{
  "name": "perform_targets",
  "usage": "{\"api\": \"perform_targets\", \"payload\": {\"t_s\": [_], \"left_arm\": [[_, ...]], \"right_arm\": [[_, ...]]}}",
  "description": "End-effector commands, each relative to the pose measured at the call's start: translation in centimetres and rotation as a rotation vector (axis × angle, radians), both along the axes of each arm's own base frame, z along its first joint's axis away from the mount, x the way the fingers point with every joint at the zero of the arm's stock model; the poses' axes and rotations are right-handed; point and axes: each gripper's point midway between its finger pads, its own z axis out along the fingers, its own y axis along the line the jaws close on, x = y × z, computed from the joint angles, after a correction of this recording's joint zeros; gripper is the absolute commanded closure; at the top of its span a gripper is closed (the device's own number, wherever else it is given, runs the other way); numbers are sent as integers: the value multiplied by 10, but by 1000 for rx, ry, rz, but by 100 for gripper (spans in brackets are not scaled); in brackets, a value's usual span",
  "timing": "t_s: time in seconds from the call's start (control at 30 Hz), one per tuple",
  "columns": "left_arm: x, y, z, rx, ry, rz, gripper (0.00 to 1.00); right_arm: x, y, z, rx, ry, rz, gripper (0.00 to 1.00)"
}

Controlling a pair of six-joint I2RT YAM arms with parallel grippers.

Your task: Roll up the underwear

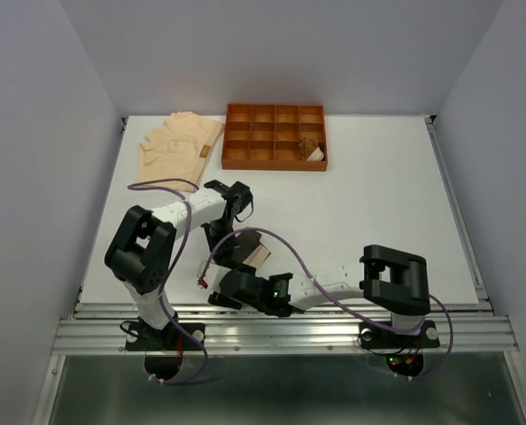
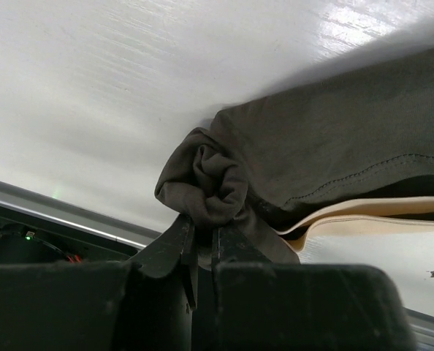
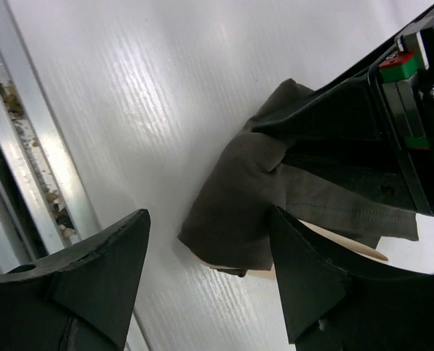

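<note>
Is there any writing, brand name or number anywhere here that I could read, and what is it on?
No text can be read.
The pale patch on the rolled brown underwear in the tray: too small to read.
On the dark grey underwear pinched by the left hand: no print shows.

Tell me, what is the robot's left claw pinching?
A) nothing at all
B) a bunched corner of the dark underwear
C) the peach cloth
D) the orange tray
B: in the left wrist view the left gripper is shut on a bunched-up corner of the dark underwear, which lies on the table.
</note>
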Motion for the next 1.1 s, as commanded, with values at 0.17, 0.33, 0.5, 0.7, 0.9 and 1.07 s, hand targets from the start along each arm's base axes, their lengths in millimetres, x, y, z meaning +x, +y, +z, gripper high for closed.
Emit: {"api": "perform_targets", "payload": {"t_s": [0.17,0.33,0.5,0.7,0.9,1.07], "left_arm": [[-2,-1,7,6,17,15,100],[-1,-6,7,-21,12,16,97],[9,-7,16,-60,-39,28,75],[48,5,43,-63,-183,65,61],[92,24,67,-101,-336,132,58],[113,41,91,-105,-456,201,57]], "right_arm": [[9,-10,-18,-98,-45,-72,33],[15,-20,-34,-144,-57,-123,67],[16,-32,-47,-157,-43,-181,96],[-4,-28,-50,-45,168,-137,99],[-4,-21,-33,97,347,-73,99],[12,-25,-24,207,449,-98,99]]}}
